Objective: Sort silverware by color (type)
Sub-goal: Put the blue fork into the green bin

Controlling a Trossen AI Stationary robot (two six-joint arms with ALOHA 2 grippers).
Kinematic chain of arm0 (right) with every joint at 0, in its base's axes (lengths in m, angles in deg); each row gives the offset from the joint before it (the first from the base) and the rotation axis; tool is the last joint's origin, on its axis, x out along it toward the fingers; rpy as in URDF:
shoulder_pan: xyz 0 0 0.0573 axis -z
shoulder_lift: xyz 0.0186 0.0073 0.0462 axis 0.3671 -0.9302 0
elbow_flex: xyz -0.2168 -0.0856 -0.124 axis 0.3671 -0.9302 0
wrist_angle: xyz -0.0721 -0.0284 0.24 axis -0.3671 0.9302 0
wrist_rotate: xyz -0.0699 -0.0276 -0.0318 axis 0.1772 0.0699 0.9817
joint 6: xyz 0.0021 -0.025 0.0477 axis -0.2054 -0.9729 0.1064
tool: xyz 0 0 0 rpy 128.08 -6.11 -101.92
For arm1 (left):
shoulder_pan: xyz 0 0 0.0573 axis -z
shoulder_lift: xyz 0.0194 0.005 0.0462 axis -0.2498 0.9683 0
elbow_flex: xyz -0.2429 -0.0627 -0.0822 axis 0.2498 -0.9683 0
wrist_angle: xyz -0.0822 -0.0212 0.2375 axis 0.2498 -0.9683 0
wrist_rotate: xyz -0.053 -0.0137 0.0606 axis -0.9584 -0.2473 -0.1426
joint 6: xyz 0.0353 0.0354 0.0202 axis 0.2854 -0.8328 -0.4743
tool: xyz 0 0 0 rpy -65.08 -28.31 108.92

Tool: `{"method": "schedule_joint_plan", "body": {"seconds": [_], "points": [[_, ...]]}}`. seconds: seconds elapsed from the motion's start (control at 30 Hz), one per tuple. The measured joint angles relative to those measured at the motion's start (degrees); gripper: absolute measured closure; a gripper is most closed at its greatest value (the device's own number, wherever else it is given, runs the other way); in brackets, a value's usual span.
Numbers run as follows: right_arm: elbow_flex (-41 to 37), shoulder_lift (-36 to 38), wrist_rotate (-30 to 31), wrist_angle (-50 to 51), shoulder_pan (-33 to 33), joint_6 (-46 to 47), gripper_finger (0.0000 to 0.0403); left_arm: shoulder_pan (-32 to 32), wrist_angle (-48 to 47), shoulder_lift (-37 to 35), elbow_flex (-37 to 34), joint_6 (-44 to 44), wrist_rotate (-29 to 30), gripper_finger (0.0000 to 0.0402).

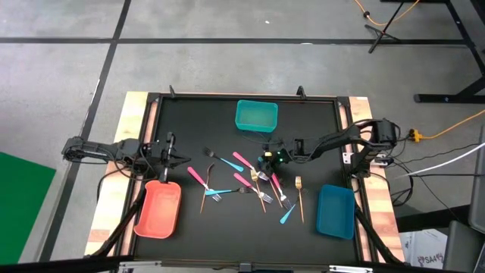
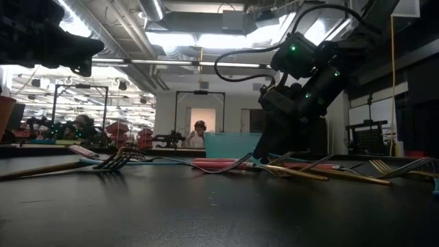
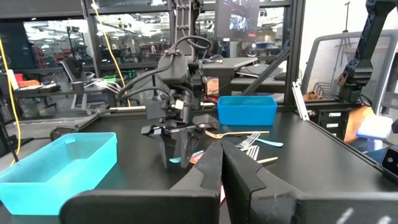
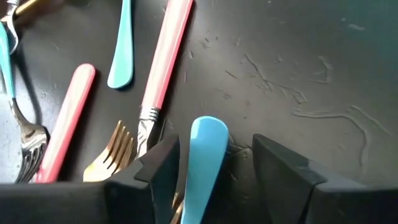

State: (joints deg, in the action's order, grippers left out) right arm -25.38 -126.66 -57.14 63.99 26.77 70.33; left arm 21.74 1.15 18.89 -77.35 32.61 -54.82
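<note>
The silverware (image 1: 250,182) lies scattered on the middle of the black table: pink, light-blue and gold-brown handles with metal heads, also seen in the low view (image 2: 226,165). My right gripper (image 1: 267,161) points down into the far part of the pile and is open. In its wrist view (image 4: 214,168) a light-blue handle (image 4: 205,155) lies between the fingers, with a gold fork head (image 4: 112,152) and pink handles (image 4: 165,56) close by. My left gripper (image 1: 168,155) is shut and empty, hovering by the far edge of the salmon bin (image 1: 159,208). My right gripper comes from above with one finger (image 4: 158,168) close against the light-blue handle's rounded end (image 4: 206,134) and a plain gap to the other finger (image 4: 280,168). Whether the near finger touches the handle, I cannot tell.
A teal bin (image 1: 256,115) stands at the table's far edge and a blue bin (image 1: 335,211) at its near right. Wooden strips (image 1: 114,189) border the table on both sides. Bare black table shows between the salmon bin and the pile. People show in the room behind.
</note>
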Motion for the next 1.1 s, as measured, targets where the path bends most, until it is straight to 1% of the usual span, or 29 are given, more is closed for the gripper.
{"method": "schedule_joint_plan", "body": {"seconds": [0.57, 0.97, 1.1], "points": [[0.0, 0.0, 0.6, 0.0, 0.0, 0.0, 0.0308, 0.0, 0.0, 0.0, 0.0, 0.0, 0.0, 0.0401], [0.0, 0.0, 0.6, -0.1, 0.0, 0.0, 0.0395, 0.0, 0.0, 0.0, 0.0, 0.0, 0.0, 0.0401], [0.0, 0.0, 0.6, -0.1, 0.0, 0.0, 0.0397, 0.0, 0.0, 0.0, 0.0, 0.0, 0.0, 0.0401]]}}
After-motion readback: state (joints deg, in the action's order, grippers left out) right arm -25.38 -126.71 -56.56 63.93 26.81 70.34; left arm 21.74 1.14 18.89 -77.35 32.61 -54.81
